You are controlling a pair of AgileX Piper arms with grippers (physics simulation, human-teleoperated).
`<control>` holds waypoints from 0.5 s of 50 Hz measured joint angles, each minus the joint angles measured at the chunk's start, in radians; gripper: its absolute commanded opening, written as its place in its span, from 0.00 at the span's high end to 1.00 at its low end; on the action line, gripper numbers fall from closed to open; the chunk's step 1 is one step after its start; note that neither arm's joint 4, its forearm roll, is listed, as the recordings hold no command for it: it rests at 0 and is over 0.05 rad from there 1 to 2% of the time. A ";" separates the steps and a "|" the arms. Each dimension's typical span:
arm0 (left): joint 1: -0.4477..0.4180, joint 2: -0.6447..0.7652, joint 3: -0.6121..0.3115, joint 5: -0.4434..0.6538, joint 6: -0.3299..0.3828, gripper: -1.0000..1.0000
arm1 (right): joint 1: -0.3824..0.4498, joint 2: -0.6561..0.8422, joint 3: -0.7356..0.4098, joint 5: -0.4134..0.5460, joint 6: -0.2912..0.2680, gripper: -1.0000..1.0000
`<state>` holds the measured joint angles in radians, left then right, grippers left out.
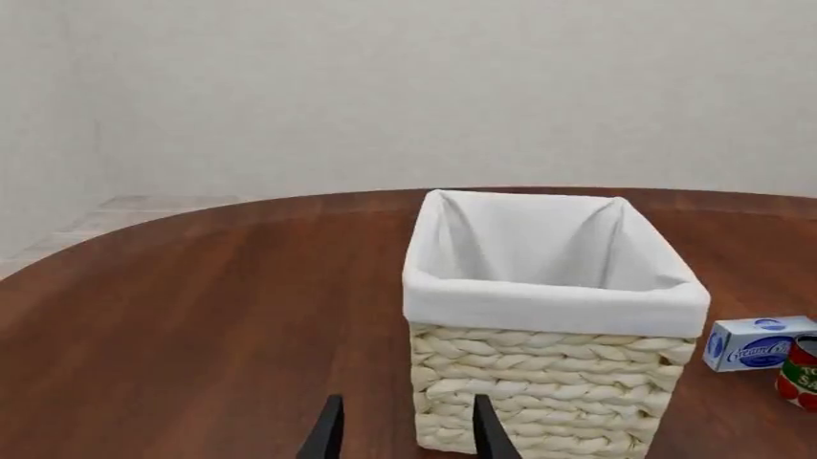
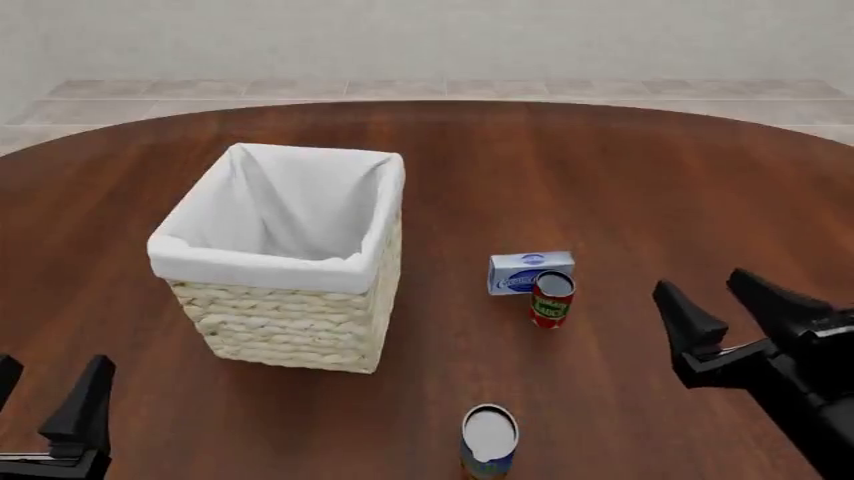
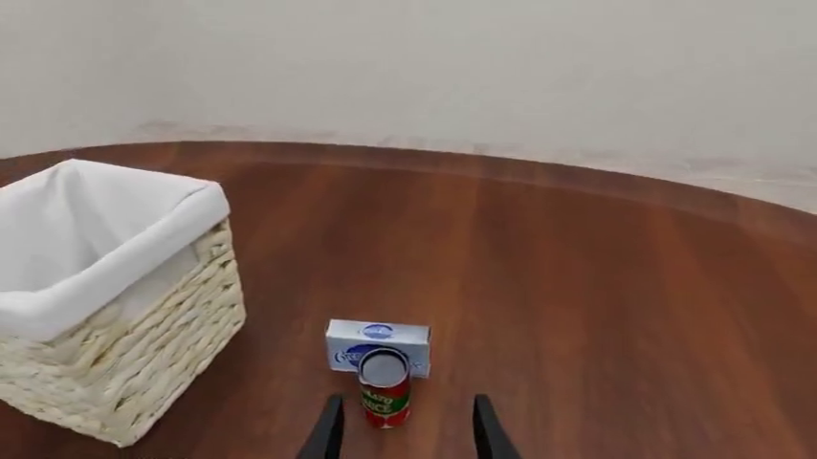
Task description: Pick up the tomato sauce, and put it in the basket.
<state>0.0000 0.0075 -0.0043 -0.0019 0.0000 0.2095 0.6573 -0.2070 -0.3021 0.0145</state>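
Observation:
The tomato sauce [image 2: 551,299] is a small red-labelled can with a silver top, upright on the table right of the basket [image 2: 287,262]. It also shows in the right wrist view [image 3: 385,386] and at the edge of the left wrist view [image 1: 802,372]. The basket is cream wicker with a white lining, and looks empty in the left wrist view [image 1: 549,325] and right wrist view [image 3: 109,296]. My right gripper [image 2: 731,305] is open and empty, to the right of the can and apart from it. My left gripper [image 2: 40,390] is open and empty at the front left, short of the basket.
A blue-and-white box [image 2: 530,271] lies just behind the tomato sauce, close to it. A larger can with a blue and yellow label [image 2: 490,442] stands at the table's front edge, between the arms. The brown table [image 2: 587,170] is round.

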 measured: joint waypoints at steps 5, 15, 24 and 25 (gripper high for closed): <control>0.000 0.000 0.000 0.000 0.000 0.00 | 0.033 0.064 -0.045 0.008 0.004 0.00; 0.000 0.000 0.000 0.000 0.000 0.00 | 0.090 0.184 -0.118 0.030 0.001 0.00; 0.000 0.000 0.000 0.000 0.000 0.00 | 0.122 0.286 -0.164 0.043 0.003 0.00; 0.000 0.000 0.000 0.000 0.000 0.00 | 0.124 0.295 -0.168 0.044 0.003 0.00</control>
<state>0.0000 0.0075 -0.0043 -0.0019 0.0000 0.3330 0.9522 -0.3746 -0.2579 0.0171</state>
